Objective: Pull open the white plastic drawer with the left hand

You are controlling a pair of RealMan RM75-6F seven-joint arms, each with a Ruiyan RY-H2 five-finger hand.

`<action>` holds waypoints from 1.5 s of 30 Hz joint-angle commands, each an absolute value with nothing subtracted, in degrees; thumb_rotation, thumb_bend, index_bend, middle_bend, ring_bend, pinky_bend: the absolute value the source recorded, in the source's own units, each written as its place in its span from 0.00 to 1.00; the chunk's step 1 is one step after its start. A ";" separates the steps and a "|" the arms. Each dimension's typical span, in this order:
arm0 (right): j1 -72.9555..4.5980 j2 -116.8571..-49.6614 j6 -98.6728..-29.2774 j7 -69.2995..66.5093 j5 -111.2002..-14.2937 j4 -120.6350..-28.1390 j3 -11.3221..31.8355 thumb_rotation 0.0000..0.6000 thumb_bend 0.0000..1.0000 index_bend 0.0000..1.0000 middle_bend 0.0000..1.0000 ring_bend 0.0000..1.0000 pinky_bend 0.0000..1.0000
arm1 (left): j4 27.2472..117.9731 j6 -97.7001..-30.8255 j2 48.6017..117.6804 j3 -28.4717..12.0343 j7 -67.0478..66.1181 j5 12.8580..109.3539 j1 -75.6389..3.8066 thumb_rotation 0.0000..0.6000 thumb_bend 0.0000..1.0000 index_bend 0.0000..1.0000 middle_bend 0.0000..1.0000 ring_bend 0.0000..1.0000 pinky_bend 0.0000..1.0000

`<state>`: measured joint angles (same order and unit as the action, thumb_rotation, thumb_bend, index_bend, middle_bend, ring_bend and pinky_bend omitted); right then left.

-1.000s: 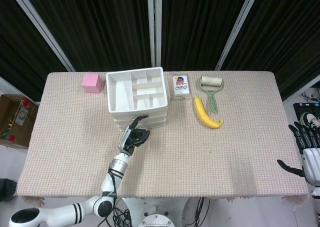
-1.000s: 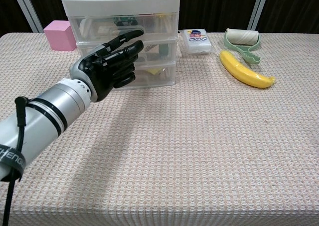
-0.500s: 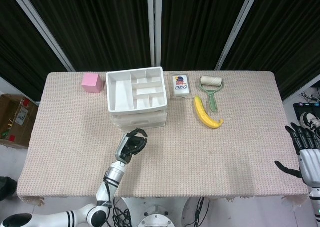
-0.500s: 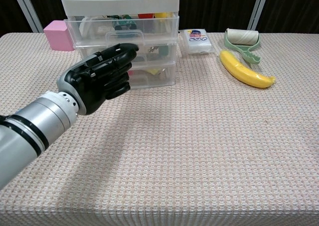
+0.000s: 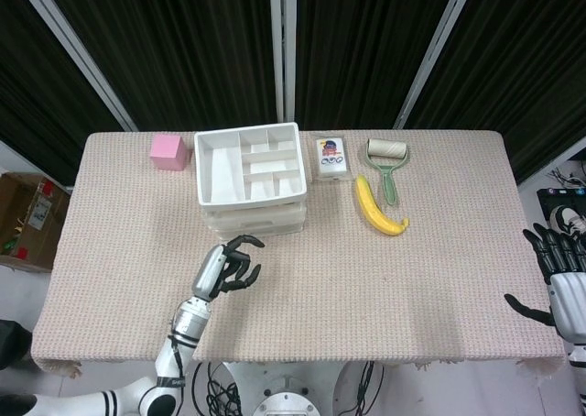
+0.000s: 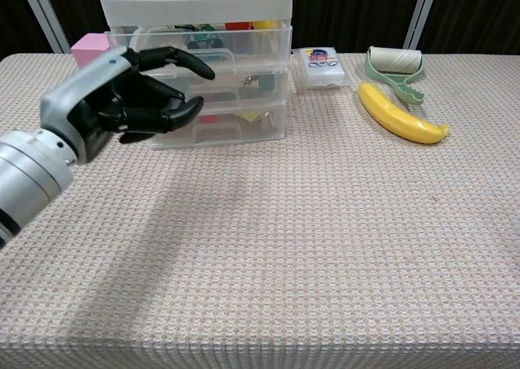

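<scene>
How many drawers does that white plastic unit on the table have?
3, stacked under the divided top tray: a top drawer, a middle drawer and a bottom drawer. The left hand hides part of their fronts.

One drawer unit [image 5: 251,180], one pink cube [image 5: 168,151], one banana [image 5: 379,206], one lint roller [image 5: 388,164], one packet [image 5: 330,157].

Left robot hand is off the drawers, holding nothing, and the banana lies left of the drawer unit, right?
Not quite. The banana lies right of the drawer unit, beside the lint roller, as the head view shows. The rest holds: the left robot hand is clear of the drawers and holds nothing.
</scene>
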<state>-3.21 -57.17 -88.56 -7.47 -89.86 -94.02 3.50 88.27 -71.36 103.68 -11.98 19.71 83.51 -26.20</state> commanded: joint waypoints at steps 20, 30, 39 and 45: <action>-3.09 -57.61 -88.07 -9.21 -89.23 -92.53 3.31 1.00 0.05 0.00 0.01 0.00 0.00 | 95.23 -68.45 90.92 -16.02 -15.00 77.84 -32.07 1.00 0.32 0.28 0.90 1.00 1.00; -3.27 -57.86 -87.35 -9.33 -88.89 -92.26 3.27 1.00 0.05 0.00 0.01 0.00 0.00 | 97.56 -64.78 87.79 -14.65 -20.93 73.14 -33.80 1.00 0.31 0.29 0.90 1.00 1.00; -3.49 -57.43 -86.08 -8.64 -88.19 -92.79 3.08 1.00 0.05 0.00 0.01 0.00 0.00 | 102.85 -63.07 84.26 -13.22 -17.92 72.62 -34.06 1.00 0.31 0.41 0.91 1.00 1.00; -3.52 -57.22 -85.74 -8.58 -87.81 -93.17 3.12 1.00 0.05 0.00 0.01 0.00 0.00 | 105.14 -61.19 80.93 -11.47 -12.65 74.57 -33.89 1.00 0.31 0.43 0.91 1.00 1.00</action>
<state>-3.52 -57.22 -85.73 -8.58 -87.82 -93.17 3.12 104.28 -61.79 82.01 -12.22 -13.99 73.71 -34.01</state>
